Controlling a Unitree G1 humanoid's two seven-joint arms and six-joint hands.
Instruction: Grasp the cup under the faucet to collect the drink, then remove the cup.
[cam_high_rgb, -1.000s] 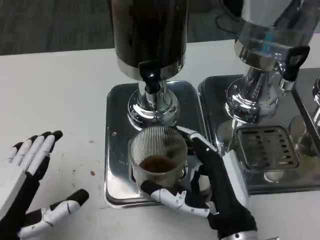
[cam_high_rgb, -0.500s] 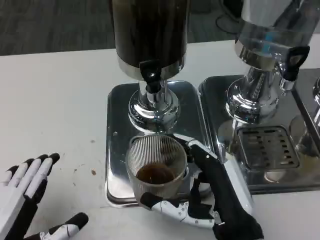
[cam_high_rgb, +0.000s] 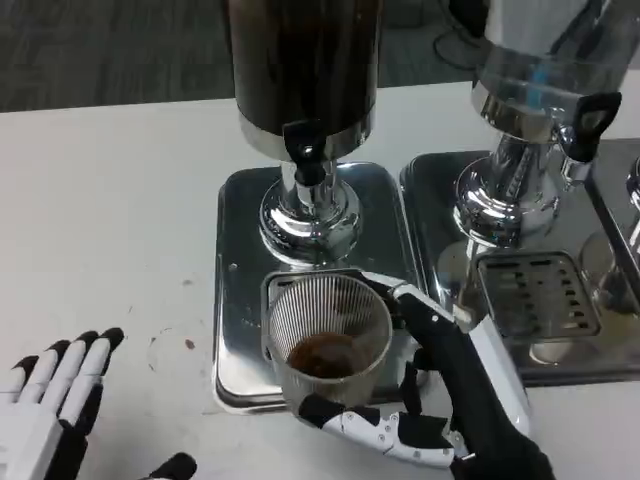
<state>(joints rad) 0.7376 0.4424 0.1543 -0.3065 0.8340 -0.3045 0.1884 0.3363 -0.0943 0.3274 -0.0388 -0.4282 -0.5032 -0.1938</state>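
On the white table (cam_high_rgb: 110, 200) a dark dispenser (cam_high_rgb: 303, 70) stands on a steel tray (cam_high_rgb: 235, 330), its black faucet (cam_high_rgb: 307, 150) closed as far as I can tell, with no stream falling. The right hand (cam_high_rgb: 440, 400) wraps the cup (cam_high_rgb: 328, 335), thumb in front and fingers behind. The cup sits at the tray's near edge, nearer the robot than the faucet, with brown drink at its bottom. The left hand (cam_high_rgb: 45, 420) hovers spread and empty over the table. Judging by this, collecting is done and removal is under way; the cup has yet to clear the tray
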